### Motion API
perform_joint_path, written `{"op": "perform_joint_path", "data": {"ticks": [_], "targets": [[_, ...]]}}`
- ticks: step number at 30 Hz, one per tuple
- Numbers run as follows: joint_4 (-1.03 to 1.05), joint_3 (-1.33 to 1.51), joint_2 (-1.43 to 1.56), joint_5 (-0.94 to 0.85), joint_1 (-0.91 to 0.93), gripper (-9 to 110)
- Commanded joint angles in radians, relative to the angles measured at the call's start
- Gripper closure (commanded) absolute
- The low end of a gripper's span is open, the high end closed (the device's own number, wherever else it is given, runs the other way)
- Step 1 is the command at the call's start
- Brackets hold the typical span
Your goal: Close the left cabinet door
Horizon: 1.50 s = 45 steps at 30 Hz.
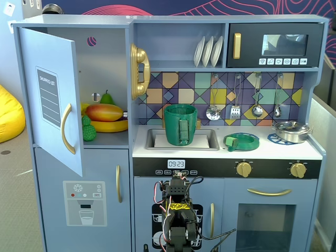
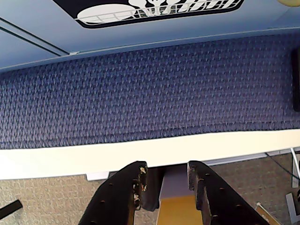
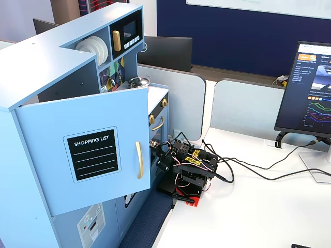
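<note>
The left cabinet door [image 1: 51, 100] [image 3: 85, 152] is seen swung wide open from the toy kitchen's upper left compartment, where toy fruit [image 1: 104, 112] is shelved. The arm [image 1: 177, 215] [image 3: 189, 168] is folded low before the kitchen, well apart from the door. In the wrist view the gripper [image 2: 166, 180] is empty, jaws narrowly parted above blue carpet [image 2: 150, 89].

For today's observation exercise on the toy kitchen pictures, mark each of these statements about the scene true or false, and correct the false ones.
1. The left cabinet door stands open. True.
2. The tool grips the door's gold handle. False: the wrist view shows it low over the blue mat, holding nothing, with its fingers apart.
3. Toy fruit lies on the shelf behind the open door. True.
4. The sink is empty. False: a green pot stands in it.
5. The microwave door is open. False: it is shut.
</note>
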Motion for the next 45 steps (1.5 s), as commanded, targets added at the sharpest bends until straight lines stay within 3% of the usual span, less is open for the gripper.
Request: {"op": "perform_joint_path", "data": {"ticks": [1, 17, 20, 25, 34, 41, 45], "targets": [[0.184, -0.008, -0.009, 0.006, -0.002, 101], [0.163, -0.017, -0.011, -0.071, -0.035, 101], [0.17, -0.118, -0.017, 0.052, -0.181, 101], [0.08, -0.365, -0.055, 0.095, -0.405, 102], [-0.258, -0.741, -0.147, -0.005, -0.844, 102], [-0.376, -0.994, -0.278, 0.0, -1.1, 102], [-0.471, -1.055, -0.321, -0.126, -1.238, 102]]}}
